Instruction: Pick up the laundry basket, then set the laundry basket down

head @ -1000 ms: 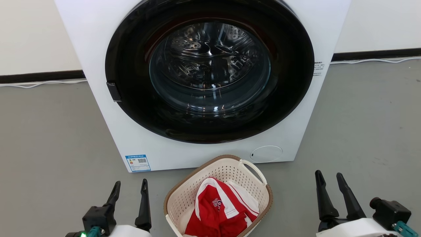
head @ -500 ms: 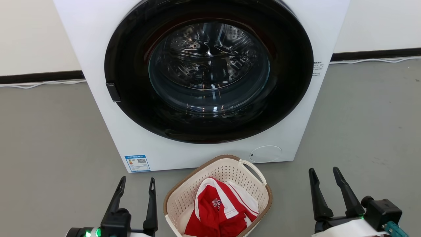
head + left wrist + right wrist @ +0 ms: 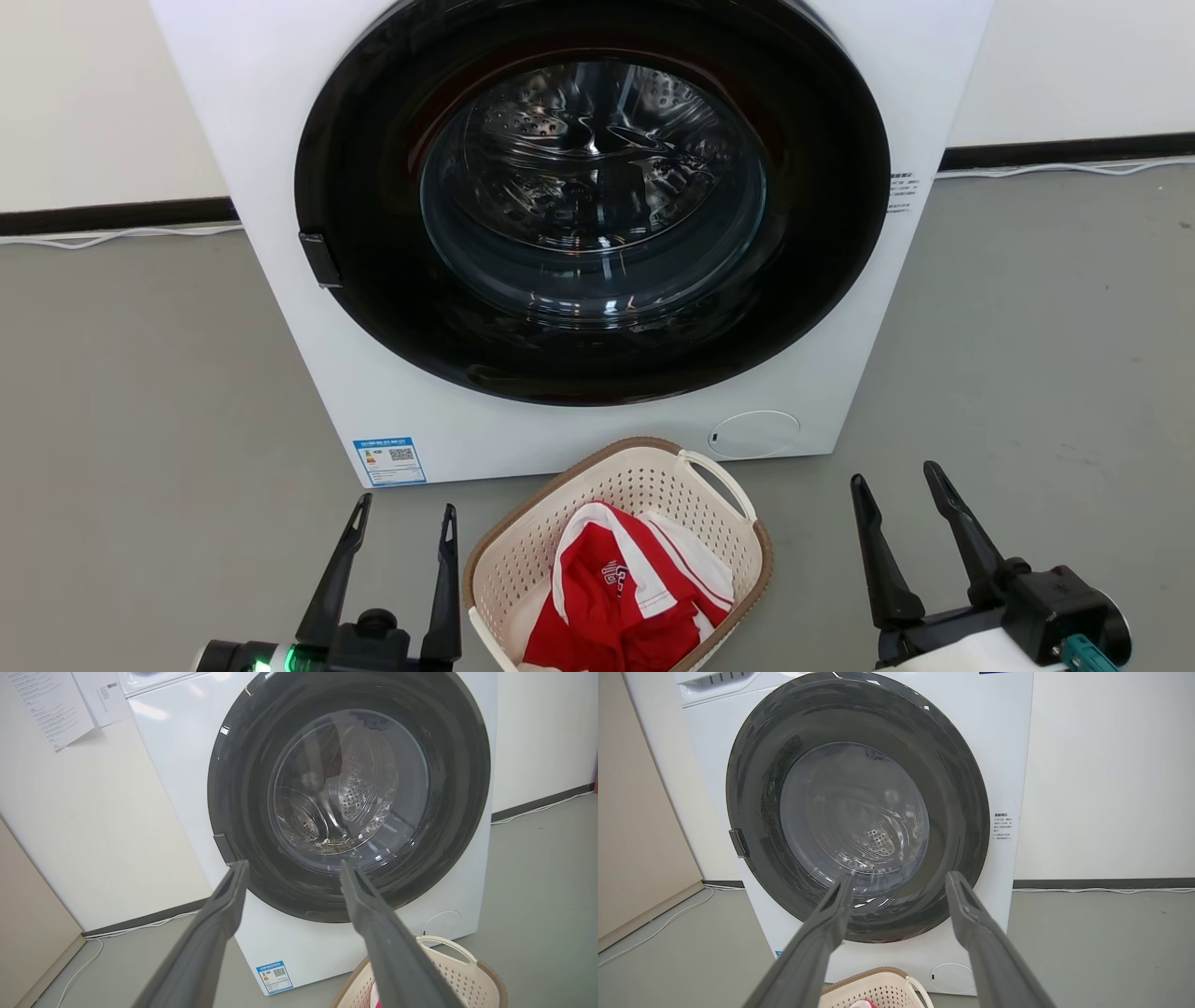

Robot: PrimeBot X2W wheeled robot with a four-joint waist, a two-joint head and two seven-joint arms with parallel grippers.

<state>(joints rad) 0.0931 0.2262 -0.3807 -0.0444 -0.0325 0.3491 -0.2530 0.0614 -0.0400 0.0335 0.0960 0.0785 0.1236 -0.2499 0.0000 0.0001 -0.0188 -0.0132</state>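
Both of my grippers have drawn inward over the last second, the left gripper (image 3: 406, 505) sliding right and the right gripper (image 3: 894, 474) sliding left, so each now sits closer to the laundry basket (image 3: 523, 551) between them. My left fingers stand spread wide and hold nothing, near the basket's left rim but apart from it. My right fingers are just as wide and hold nothing, and stand farther off from the right rim. The basket rests on the grey floor (image 3: 140, 392) close in front of me, with a red and white garment (image 3: 625, 597) heaped inside and one cream loop handle (image 3: 721, 481) standing up on its far right side. Just beyond its far rim rises the white washer (image 3: 271, 140), its big dark-ringed glass door (image 3: 373, 299) facing me and a blue label (image 3: 389, 461) low on its left corner; that front panel crowds the basket's far side. A white cable (image 3: 93, 239) runs along the far wall's dark skirting. Bare floor separates each gripper from the basket.
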